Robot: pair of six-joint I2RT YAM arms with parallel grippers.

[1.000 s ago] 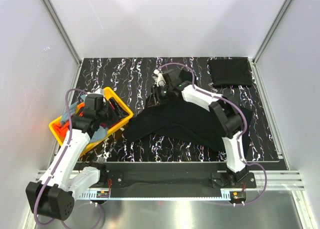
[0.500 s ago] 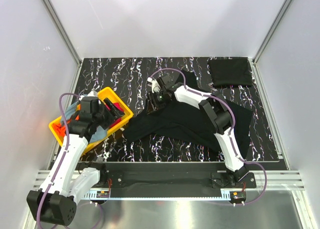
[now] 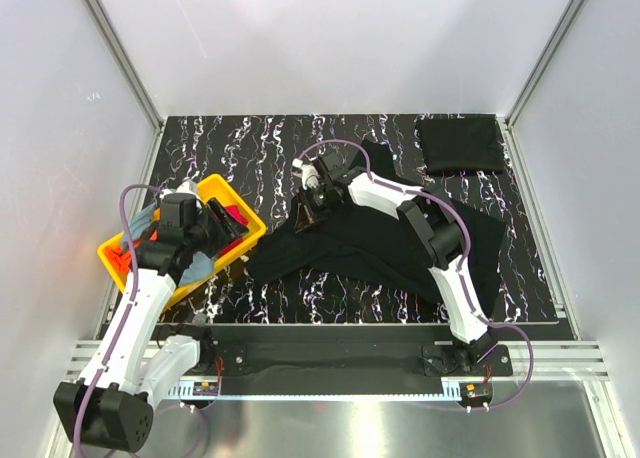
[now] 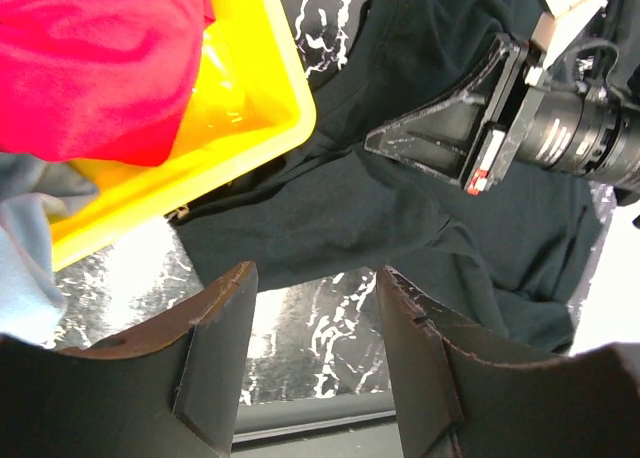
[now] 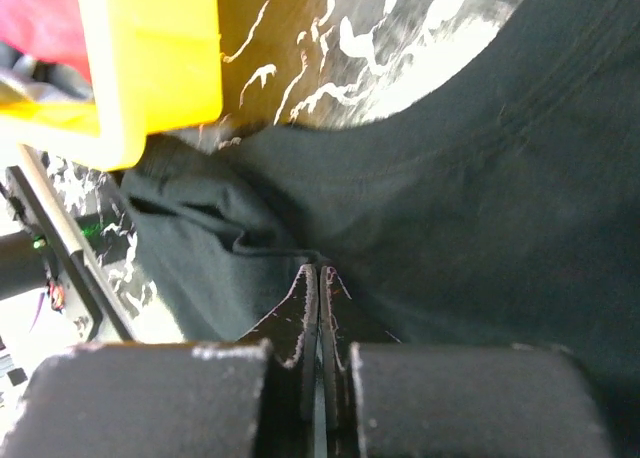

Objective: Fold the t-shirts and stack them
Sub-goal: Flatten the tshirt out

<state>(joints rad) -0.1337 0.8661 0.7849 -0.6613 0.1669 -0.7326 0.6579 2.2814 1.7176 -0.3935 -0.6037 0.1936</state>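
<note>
Right tool (image 5: 318, 278) pinching black t-shirt (image 5: 480, 208), left tool (image 4: 315, 278) wide, probable red shirt (image 4: 100, 58) in yellow bin (image 4: 230, 148).

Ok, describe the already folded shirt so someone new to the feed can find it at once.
Take the black marbled table in the top view and go to its far right corner. The folded shirt lies there, a neat black rectangle. Unlike the black shirt sprawled mid-table, it is compact and square-edged.
</note>
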